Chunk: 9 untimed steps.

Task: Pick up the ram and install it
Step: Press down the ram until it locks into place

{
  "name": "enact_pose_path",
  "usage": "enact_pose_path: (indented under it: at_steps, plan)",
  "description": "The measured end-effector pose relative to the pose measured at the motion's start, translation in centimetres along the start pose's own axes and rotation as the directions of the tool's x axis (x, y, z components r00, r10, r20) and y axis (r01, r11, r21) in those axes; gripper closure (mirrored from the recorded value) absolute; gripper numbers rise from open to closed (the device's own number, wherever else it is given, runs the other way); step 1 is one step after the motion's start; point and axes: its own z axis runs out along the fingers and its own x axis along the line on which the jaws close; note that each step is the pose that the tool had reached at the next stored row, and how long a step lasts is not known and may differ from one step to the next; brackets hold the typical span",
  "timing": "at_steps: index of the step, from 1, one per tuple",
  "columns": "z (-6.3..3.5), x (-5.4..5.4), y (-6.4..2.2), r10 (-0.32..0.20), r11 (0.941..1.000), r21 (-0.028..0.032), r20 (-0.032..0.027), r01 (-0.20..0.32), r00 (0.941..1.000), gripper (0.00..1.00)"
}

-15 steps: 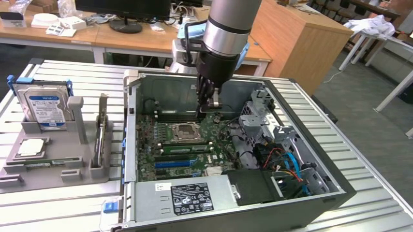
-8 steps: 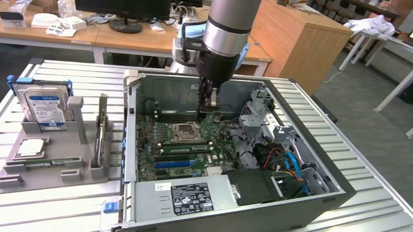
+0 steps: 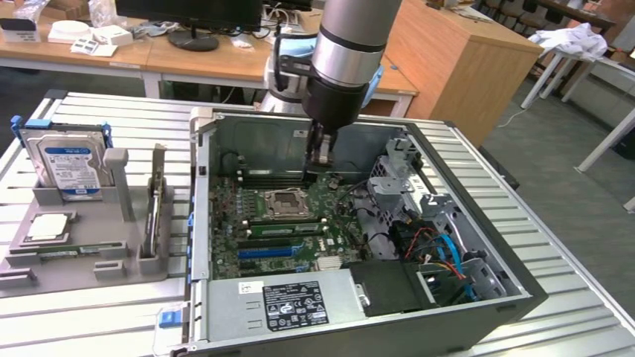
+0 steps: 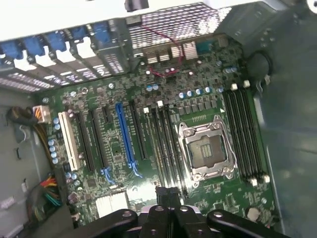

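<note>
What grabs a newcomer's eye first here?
The big silver-and-black robot arm, reaching down into the open computer case at the middle of the exterior view. Below its shut gripper lies the green motherboard with its empty metal processor socket. On the exterior view's left, a hard drive stands upright in a grey holder.

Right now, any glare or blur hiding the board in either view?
Wrist view: the case wall is blown out white, and the board is slightly soft but its slots are readable. Exterior view: lighting is even, and the arm covers part of the board.
</note>
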Motion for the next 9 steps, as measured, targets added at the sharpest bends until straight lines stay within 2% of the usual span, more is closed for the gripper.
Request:
enact_pose_path:
  at_steps: [4, 9]
  plan:
    - [0.01, 0.00, 0.00, 0.066, 0.9978, 0.0031, 0.0010, -0.066, 0.9978, 0.89]
    - [0.02, 0.00, 0.00, 0.146, 0.9892, 0.0068, 0.0024, -0.146, 0.9892, 0.89]
